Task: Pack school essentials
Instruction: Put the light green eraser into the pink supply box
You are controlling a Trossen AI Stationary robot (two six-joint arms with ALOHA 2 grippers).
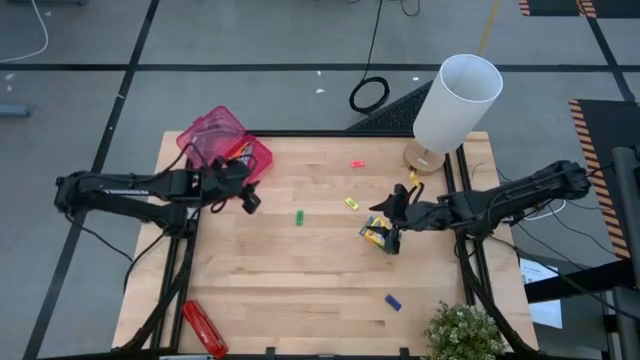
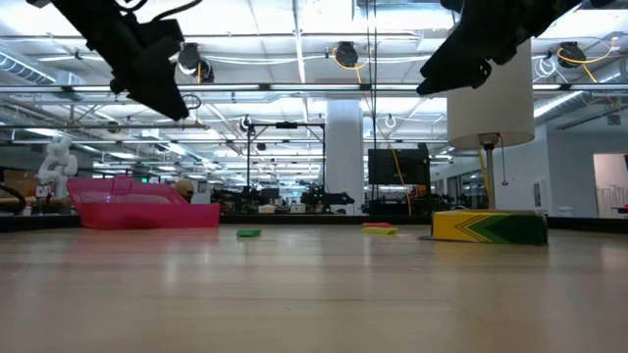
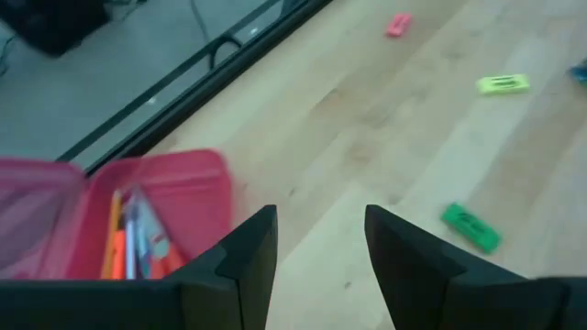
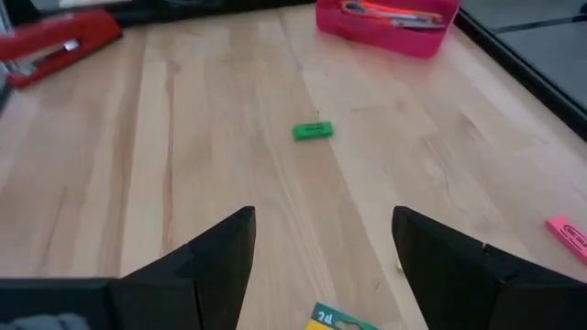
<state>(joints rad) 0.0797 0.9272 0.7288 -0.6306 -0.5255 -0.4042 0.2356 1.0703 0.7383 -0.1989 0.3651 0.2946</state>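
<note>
At the table's ten o'clock corner, a pink pencil case (image 1: pixel 225 140) lies open with pens and an orange marker (image 3: pixel 115 240) already inside, suggesting the packing is partly done. Scattered pieces remain on the wood: a green eraser (image 1: pixel 298 216) near centre, a pink eraser (image 1: pixel 357 163) toward twelve o'clock, a yellow eraser (image 1: pixel 351 202) just off centre toward two o'clock, a blue eraser (image 1: pixel 393 302) down at five o'clock, and a yellow-and-green crayon box (image 1: pixel 377 234) at three o'clock.

The left gripper (image 3: pixel 319 240) hangs above the table beside the case, on its four o'clock side, fingers parted a moderate way and holding nothing. The right gripper (image 4: pixel 323 246) hovers directly over the crayon box, fingers spread wide and empty; the box's edge shows just below them in the right wrist view, so the box looks the likely next pick.

Other items sit clear of the work: a red stapler (image 1: pixel 203 328) at seven o'clock, a white lamp (image 1: pixel 452 108) on its wooden base at one o'clock, and a small potted plant (image 1: pixel 463 332) at five o'clock. The lamp stands near the right arm and could crowd a reach for the pink eraser; otherwise the path from crayon box to case appears open, with only loose erasers lying between.
</note>
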